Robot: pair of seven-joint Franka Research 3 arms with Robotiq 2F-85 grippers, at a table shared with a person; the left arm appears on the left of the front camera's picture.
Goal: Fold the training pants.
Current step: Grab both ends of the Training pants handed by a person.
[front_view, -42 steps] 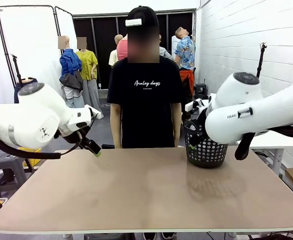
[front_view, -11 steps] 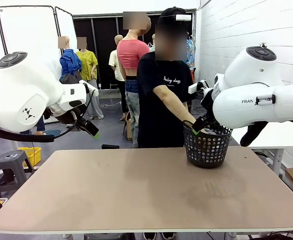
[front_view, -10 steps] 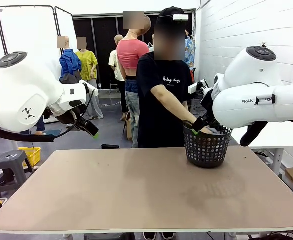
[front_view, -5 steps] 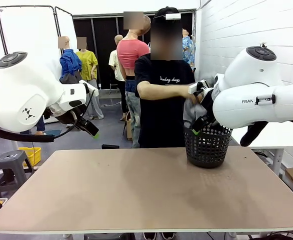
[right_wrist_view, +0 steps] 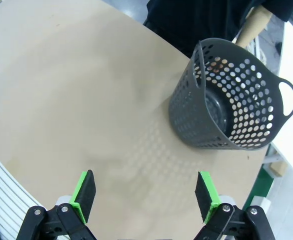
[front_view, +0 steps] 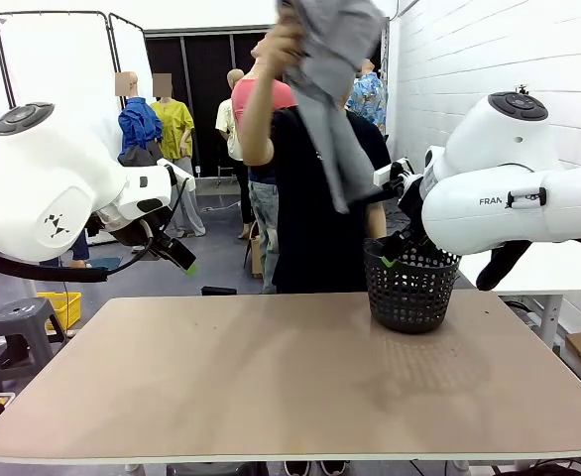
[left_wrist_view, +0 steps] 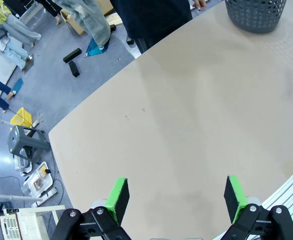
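Grey soft jersey training pants (front_view: 332, 74) hang bunched from a person's raised hand (front_view: 283, 40), high over the far edge of the table. The loose cloth trails down in front of the person's dark shirt. It touches neither the tan, matte wooden tabletop (front_view: 271, 377) nor the black perforated plastic basket (front_view: 409, 293). That basket stands upright on the far right part of the tabletop, below and to the right of the hanging cloth. In the right wrist view its dark floor shows through the open top.

At the left side of the table, the left gripper (left_wrist_view: 176, 196) hovers above the surface. Its green pads are spread wide, with bare tabletop between them. The right gripper (right_wrist_view: 145, 194) hangs near the basket, just on the robot's side of it, and its fingers are likewise spread wide apart and grip nothing. Both grippers are well apart from the pants.
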